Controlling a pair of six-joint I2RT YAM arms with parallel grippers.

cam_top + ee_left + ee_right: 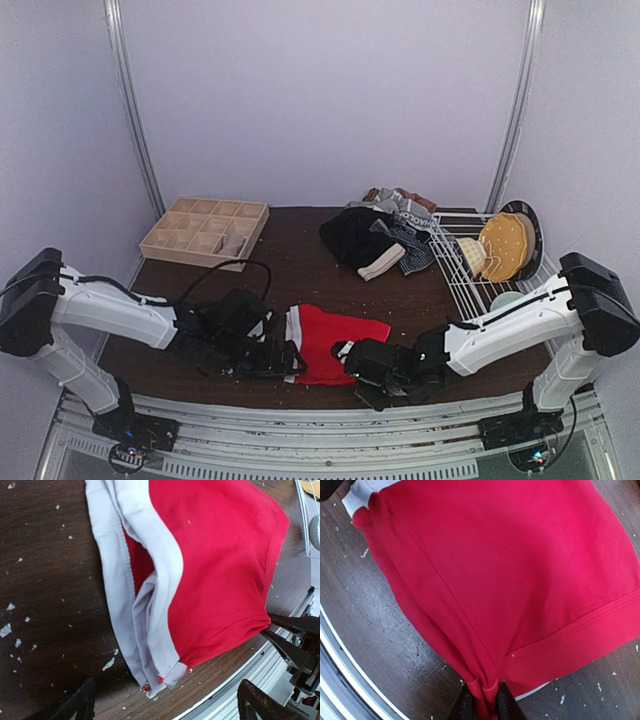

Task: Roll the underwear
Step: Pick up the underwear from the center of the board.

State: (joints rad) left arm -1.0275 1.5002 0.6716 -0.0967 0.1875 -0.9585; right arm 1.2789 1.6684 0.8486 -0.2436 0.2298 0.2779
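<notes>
From above, the red briefs [338,343] lie spread flat on the dark table [300,275] close to its near edge, between the two arms, with the pale waistband [294,330] turned toward the left arm. The left gripper [291,360] sits low at the waistband side, and the right gripper [351,359] meets the opposite near corner of the cloth. A pile of other underwear [385,238], black, grey-striped and beige, rests farther back to the right. Beside it stands a white wire rack [468,272], and a wooden grid tray [205,232] sits at the far left. In the left wrist view, the left arm's two dark fingertips [80,704] stand wide apart and hold nothing. The folded end of the waistband lies just ahead of the gap between them. At the right edge, the other arm's dark fingers pinch the red corner. In the right wrist view, red cloth fills nearly the whole picture. At the bottom, the right arm's fingers [464,706] are closed tight on a bunched fold of the hem, and creases pull up from that pinch across the fabric.
</notes>
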